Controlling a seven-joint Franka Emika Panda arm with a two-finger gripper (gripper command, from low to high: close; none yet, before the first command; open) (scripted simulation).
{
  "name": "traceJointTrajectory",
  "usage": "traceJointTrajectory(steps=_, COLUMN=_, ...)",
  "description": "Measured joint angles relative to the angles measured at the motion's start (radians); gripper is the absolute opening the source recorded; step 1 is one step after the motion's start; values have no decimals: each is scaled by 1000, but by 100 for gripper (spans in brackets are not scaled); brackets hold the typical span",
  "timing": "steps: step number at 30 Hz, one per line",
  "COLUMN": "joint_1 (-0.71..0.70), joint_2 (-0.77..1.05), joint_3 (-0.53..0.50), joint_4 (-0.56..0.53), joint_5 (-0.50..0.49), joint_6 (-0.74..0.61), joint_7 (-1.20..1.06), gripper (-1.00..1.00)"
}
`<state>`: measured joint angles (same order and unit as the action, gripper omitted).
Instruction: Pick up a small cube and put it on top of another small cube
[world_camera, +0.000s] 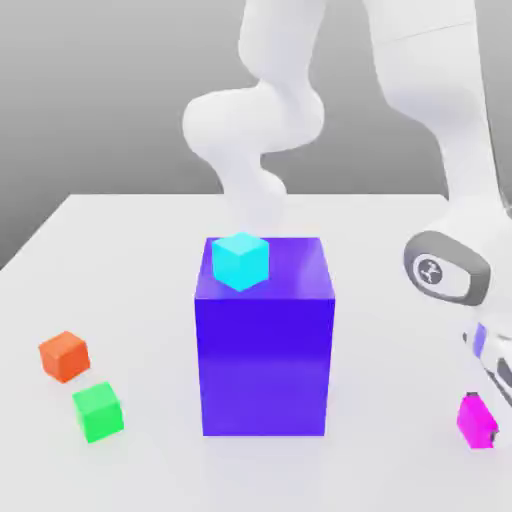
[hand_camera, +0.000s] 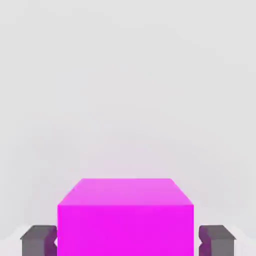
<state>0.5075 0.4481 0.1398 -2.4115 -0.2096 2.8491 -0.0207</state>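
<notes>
Pincer (hand_camera: 128, 242) closed on 1 magenta cube (hand_camera: 125, 230).
Best to lift straight up, then clear the tall blue-purple block (world_camera: 264, 365) en route to the orange-red cube (world_camera: 65, 357).

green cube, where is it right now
In the exterior view, the green cube sits toward the left on the table, right beside the orange-red cube.

White table (world_camera: 400, 350): orange cube (world_camera: 65, 357), green cube (world_camera: 99, 412), block (world_camera: 264, 365)
</notes>
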Motion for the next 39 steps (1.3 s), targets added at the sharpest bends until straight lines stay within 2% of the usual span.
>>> traceJointTrajectory(steps=3, joint_1=-1, joint_2=0, joint_3=1, joint_4=0, joint_5=-1, joint_6=-1, joint_7=0, gripper=-100)
traceJointTrajectory(steps=9, joint_1=-55, joint_2=-172, joint_3=55, joint_4=-30, joint_5=84, joint_6=-119, joint_7=-59, gripper=-100)
traceJointTrajectory(steps=14, joint_1=-173, joint_2=-250, joint_3=-10, joint_4=-36, joint_5=121, joint_6=-116, joint_7=-152, gripper=-100)
traceJointTrajectory(steps=20, joint_1=-350, joint_2=-339, joint_3=-137, joint_4=-67, joint_5=138, joint_6=-115, joint_7=-307, gripper=-100)
traceJointTrajectory(steps=26, joint_1=-639, joint_2=-438, joint_3=-267, joint_4=-112, joint_5=145, joint_6=-124, joint_7=-507, gripper=-100)
traceJointTrajectory(steps=30, joint_1=-825, joint_2=-471, joint_3=-284, joint_4=-160, joint_5=164, joint_6=-145, joint_7=-655, gripper=-100)
traceJointTrajectory(steps=36, joint_1=-874, joint_2=-477, joint_3=-315, joint_4=-240, joint_5=199, joint_6=-190, joint_7=-855, gripper=-100)
traceJointTrajectory(steps=39, joint_1=-880, joint_2=-436, joint_3=-306, joint_4=-250, joint_5=251, joint_6=-188, joint_7=-919, gripper=-100)
